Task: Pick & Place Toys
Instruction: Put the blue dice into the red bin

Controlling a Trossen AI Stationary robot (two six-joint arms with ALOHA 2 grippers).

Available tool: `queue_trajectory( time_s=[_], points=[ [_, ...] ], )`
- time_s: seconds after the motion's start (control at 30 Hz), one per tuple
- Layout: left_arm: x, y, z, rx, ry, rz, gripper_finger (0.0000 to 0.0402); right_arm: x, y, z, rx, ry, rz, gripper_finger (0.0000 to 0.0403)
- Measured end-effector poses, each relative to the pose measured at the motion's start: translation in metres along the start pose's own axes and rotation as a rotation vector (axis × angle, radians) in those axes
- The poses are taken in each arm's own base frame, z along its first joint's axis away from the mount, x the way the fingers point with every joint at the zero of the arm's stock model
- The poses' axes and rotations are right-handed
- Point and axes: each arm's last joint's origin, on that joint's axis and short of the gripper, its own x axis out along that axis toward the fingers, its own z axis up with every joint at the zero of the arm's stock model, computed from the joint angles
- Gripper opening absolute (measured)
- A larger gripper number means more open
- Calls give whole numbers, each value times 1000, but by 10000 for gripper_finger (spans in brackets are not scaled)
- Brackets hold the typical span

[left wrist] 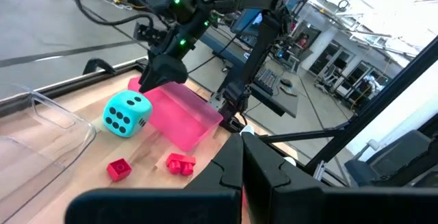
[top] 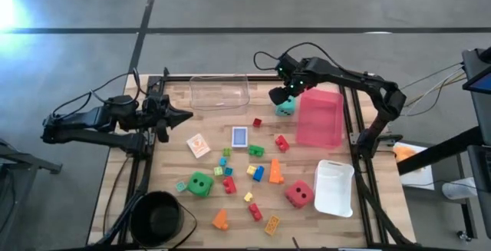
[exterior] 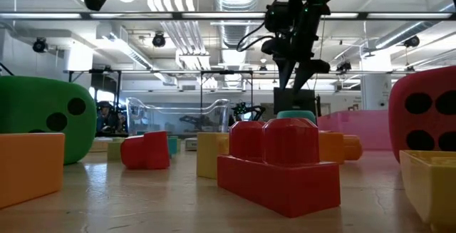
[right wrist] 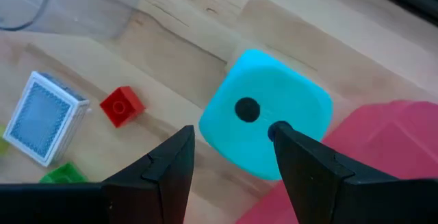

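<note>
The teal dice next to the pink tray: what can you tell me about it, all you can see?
The teal dice is a soft-looking, foam-like cube with rounded corners and black dots: six on one side face, two on another, at least two on top. It sits flat on the wooden table, right beside the pink tray; whether they touch is unclear. A small red brick lies nearby. The right end effector hangs just above it, fingers apart, not gripping it.
</note>
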Motion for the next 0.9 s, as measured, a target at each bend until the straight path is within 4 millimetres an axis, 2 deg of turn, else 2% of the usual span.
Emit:
queue_trajectory(
  time_s=[0.23,0.73,0.83,0.9],
  points=[
    [0,0,0,0,0,0,2,-6,1,4,-76,-54,26,197],
    [0,0,0,-10,1,0,2,-7,0,1,35,-37,21,198],
    [0,0,0,-10,0,0,2,-7,-2,-2,59,-4,2,214],
    [0,0,0,-20,0,0,2,-7,-3,-3,62,10,-8,239]
  ],
)
